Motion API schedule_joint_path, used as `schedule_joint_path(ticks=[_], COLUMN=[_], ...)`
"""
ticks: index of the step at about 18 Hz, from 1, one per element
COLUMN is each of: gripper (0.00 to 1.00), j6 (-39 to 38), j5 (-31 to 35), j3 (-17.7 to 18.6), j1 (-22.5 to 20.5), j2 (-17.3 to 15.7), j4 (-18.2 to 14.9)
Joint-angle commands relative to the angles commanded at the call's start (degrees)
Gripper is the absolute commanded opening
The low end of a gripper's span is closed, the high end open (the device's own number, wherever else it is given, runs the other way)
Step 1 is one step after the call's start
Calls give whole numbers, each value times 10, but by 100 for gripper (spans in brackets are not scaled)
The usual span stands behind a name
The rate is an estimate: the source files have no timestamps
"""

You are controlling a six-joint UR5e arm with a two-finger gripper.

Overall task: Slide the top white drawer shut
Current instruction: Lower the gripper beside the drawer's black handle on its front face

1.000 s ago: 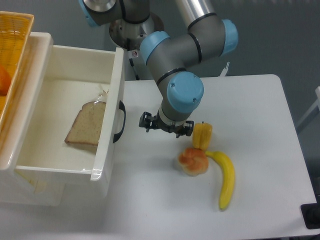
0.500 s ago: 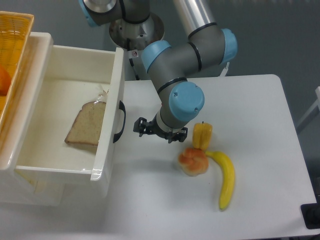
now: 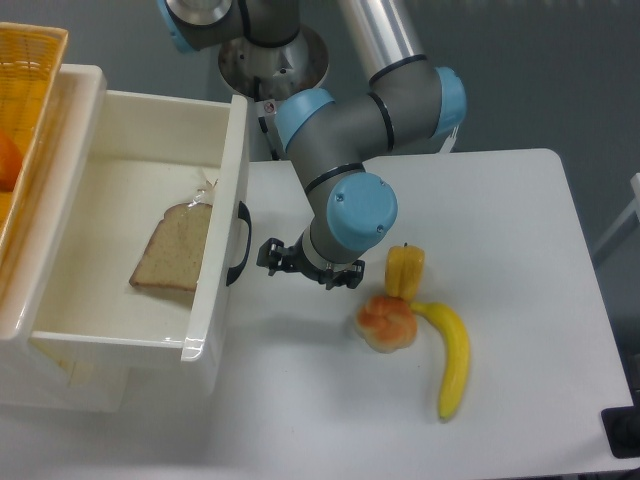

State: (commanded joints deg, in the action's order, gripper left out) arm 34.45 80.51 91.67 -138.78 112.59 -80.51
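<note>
The top white drawer [image 3: 222, 215] is pulled out to the right from the cabinet, with its black arched handle [image 3: 240, 243] on the front face. A slice of bread in a clear bag [image 3: 174, 246] lies inside it. My gripper [image 3: 304, 264] hangs well above the table, a short way to the right of the handle and apart from it. Its fingers point down under the wrist and are open. It holds nothing that I can see.
A yellow woven basket [image 3: 28, 80] with an orange fruit sits on the cabinet top at the far left. A yellow pepper [image 3: 405, 271], a peach-coloured pastry [image 3: 387, 321] and a banana [image 3: 452, 357] lie on the table right of the gripper.
My gripper has moved left, from beside the yellow pepper towards the drawer handle. The drawer and the food have not moved.
</note>
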Motion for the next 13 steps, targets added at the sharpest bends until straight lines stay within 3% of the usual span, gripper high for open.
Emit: schedule_joint_path(ticks=[13], gripper=[100], j6=[1], j5=[-10], j3=[-2], j1=[11], j2=[-4], j4=[0])
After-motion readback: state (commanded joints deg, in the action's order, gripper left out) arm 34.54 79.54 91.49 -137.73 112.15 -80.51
